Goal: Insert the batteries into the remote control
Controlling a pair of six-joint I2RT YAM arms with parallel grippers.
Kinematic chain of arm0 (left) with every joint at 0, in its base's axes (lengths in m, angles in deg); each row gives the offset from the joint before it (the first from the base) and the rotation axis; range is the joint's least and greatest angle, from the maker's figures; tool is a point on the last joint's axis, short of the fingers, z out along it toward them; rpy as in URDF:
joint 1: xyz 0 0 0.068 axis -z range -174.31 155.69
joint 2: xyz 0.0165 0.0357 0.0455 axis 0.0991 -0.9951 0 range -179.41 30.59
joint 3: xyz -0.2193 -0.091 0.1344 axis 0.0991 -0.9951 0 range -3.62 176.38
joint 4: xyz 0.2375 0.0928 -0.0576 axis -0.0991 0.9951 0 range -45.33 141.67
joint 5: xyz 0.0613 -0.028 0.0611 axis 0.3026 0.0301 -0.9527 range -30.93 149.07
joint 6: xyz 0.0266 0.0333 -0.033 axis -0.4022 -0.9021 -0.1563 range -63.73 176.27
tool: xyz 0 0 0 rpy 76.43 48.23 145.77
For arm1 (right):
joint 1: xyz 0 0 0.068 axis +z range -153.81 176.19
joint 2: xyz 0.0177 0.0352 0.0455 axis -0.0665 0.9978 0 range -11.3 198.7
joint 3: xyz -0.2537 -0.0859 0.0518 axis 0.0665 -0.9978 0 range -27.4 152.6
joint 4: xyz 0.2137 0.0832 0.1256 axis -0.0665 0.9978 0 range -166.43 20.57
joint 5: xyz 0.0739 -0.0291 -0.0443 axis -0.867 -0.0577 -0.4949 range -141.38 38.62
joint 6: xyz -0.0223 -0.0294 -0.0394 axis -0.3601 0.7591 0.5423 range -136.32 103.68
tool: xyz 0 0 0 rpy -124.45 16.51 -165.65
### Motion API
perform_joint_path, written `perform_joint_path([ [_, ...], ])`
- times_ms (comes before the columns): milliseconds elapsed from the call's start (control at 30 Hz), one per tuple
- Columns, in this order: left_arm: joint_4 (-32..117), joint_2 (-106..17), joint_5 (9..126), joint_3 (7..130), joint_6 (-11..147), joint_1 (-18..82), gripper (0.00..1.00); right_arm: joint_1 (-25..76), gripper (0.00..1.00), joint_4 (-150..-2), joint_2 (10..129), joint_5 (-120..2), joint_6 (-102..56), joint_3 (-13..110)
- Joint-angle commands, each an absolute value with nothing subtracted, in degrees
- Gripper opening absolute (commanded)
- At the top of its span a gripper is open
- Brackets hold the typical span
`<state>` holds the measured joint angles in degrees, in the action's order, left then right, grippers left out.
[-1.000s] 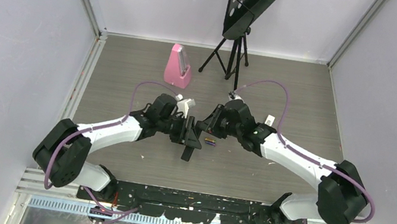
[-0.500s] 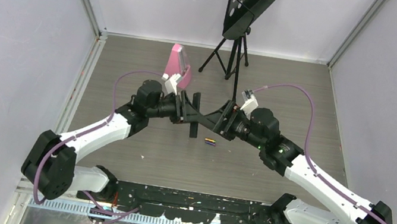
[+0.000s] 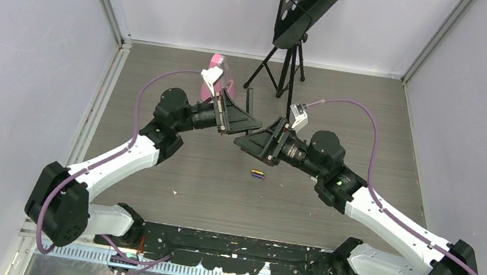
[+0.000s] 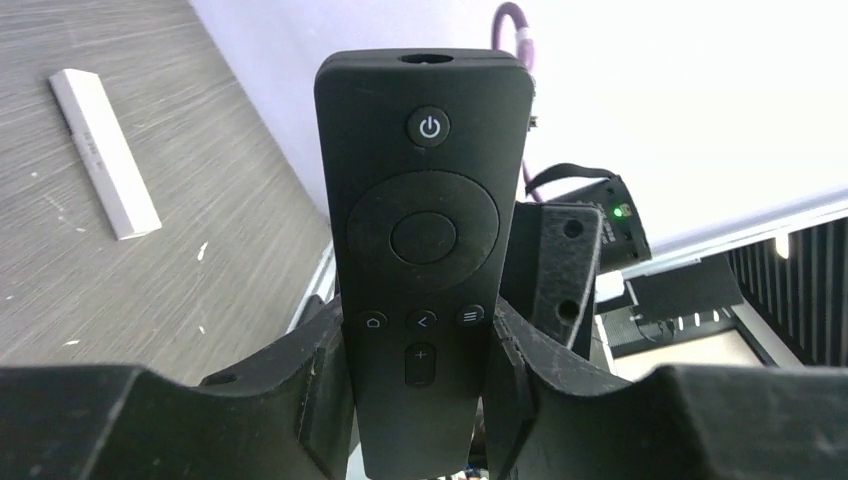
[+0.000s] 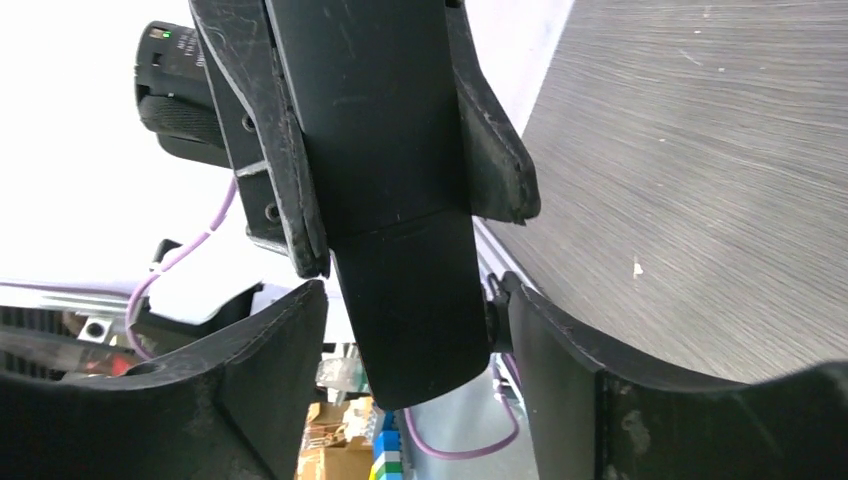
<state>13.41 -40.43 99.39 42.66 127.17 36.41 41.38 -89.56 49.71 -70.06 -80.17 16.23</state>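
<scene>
My left gripper (image 4: pixel 420 372) is shut on the lower half of the black remote control (image 4: pixel 424 215), whose button face looks into the left wrist view. From above, the remote control (image 3: pixel 249 101) is held in the air behind mid-table by the left gripper (image 3: pixel 232 116). My right gripper (image 5: pixel 412 335) stands open around the remote's free end (image 5: pixel 415 310), with a clear gap at its left finger (image 5: pixel 265 365) and the right finger close to the remote's edge. Two small batteries (image 3: pixel 257 174), purple and yellow, lie together on the table below the right gripper (image 3: pixel 255 143).
A white bar-shaped remote (image 4: pixel 103 152) lies on the grey table. A pink metronome (image 3: pixel 217 65) stands at the back behind the left wrist. A black music stand on a tripod (image 3: pixel 283 66) stands at the back centre. Walls close both sides.
The left arm has lifted the remote up and toward the back. The right gripper has opened and moved up with it, now around the remote's end. The batteries have not moved.
</scene>
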Motion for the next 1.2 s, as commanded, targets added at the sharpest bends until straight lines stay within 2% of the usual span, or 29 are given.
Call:
perform_joint_path([
  [0, 4.8, -38.7, 102.8, 44.1, 130.4, 36.4, 0.08, 41.6, 0.67, -98.2, 49.0, -72.9, -83.2, 17.4],
  [67, 4.7, -38.0, 102.8, 44.2, 130.3, 36.4, 0.11, 41.6, 0.56, -98.6, 49.4, -72.9, -83.3, 17.6],
  [200, 4.7, -37.4, 103.9, 44.5, 130.6, 36.4, 0.14, 41.7, 0.43, -98.0, 49.4, -71.4, -80.2, 17.6],
  [267, 4.7, -37.3, 104.4, 44.2, 130.6, 36.4, 0.2, 41.6, 0.36, -97.7, 49.3, -71.6, -76.9, 18.3],
  [400, 9.8, -36.0, 105.1, 44.3, 125.6, 36.2, 0.62, 41.6, 0.3, -88.9, 49.4, -71.1, -63.4, 21.5],
  [533, 36.8, -31.2, 97.4, 47.0, 106.5, 34.9, 0.86, 41.7, 0.28, -70.2, 49.7, -64.4, -44.0, 26.0],
  [600, 43.2, -29.7, 93.5, 47.2, 102.9, 34.3, 0.93, 41.7, 0.28, -65.2, 50.1, -61.3, -38.7, 27.3],
  [700, 44.5, -29.7, 92.0, 47.1, 102.8, 34.0, 0.94, 42.0, 0.28, -62.0, 50.6, -61.5, -32.4, 27.9],
  [867, 45.4, -30.9, 88.2, 46.5, 105.9, 33.9, 0.87, 44.5, 0.27, -56.5, 51.8, -57.2, -24.2, 29.8],
  [1000, 45.0, -32.1, 87.3, 46.0, 108.3, 33.9, 0.86, 47.5, 0.26, -54.8, 53.7, -54.7, -20.4, 31.1],
  [1100, 41.2, -33.5, 88.9, 44.7, 113.3, 33.9, 0.75, 49.7, 0.26, -55.2, 56.1, -52.2, -19.5, 32.2],
  [1167, 38.2, -34.6, 90.7, 43.3, 116.4, 33.9, 0.62, 51.1, 0.25, -55.6, 58.0, -48.6, -18.8, 33.0],
])
